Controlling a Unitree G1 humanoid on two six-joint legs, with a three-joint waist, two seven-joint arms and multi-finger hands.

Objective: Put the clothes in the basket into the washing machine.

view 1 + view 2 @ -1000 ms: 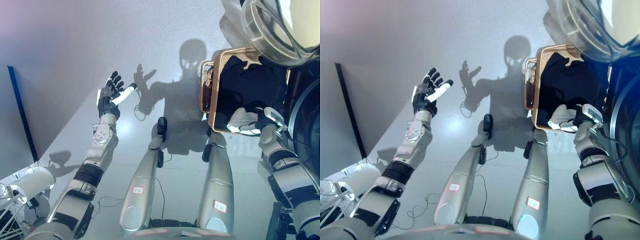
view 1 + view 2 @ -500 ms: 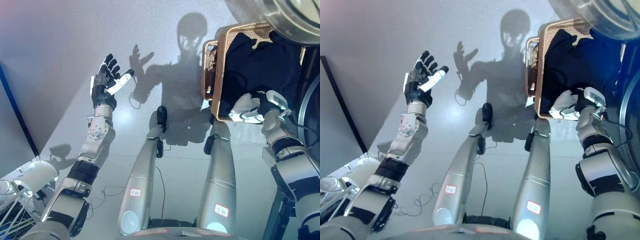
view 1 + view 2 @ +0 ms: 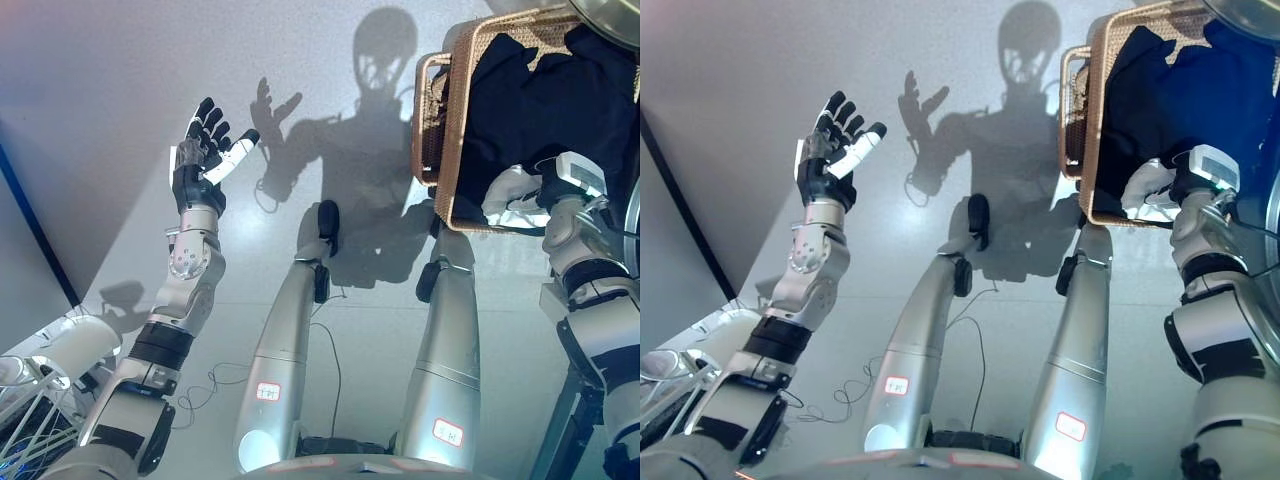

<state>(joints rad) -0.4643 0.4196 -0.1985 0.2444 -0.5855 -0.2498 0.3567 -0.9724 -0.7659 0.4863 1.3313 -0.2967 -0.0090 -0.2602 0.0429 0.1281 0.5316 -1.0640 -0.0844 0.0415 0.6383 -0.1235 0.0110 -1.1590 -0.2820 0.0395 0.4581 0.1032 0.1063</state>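
Floor (image 3: 120, 90): pale grey, it fills most of the frame.
Washer (image 3: 610, 10): only a curved metal door rim shows, at the top right corner, just above the basket, and the curved rim of its opening, at the right edge.
Basket (image 3: 460, 110): woven, tan, on the floor at the upper right of the frame, with a loop handle on its left side; its near rim runs along the lower edge by the right hand.
Dark clothes (image 3: 550, 110): a black heap that fills the basket and lies below its rim.
White cloth (image 3: 510, 200): a pale piece at the basket's lower edge, lying just inside the rim and touching the right hand.
Left hand (image 3: 200, 165): raised over bare floor in the left half of the frame, well apart from the basket, palm turned to the right; its fingers (image 3: 240, 150) are spread straight and hold nothing.
Right hand (image 3: 555, 190): at the right edge, at the basket's near rim, against the white cloth and the dark heap; whether its fingers grip the cloth I cannot tell, as they are hidden.
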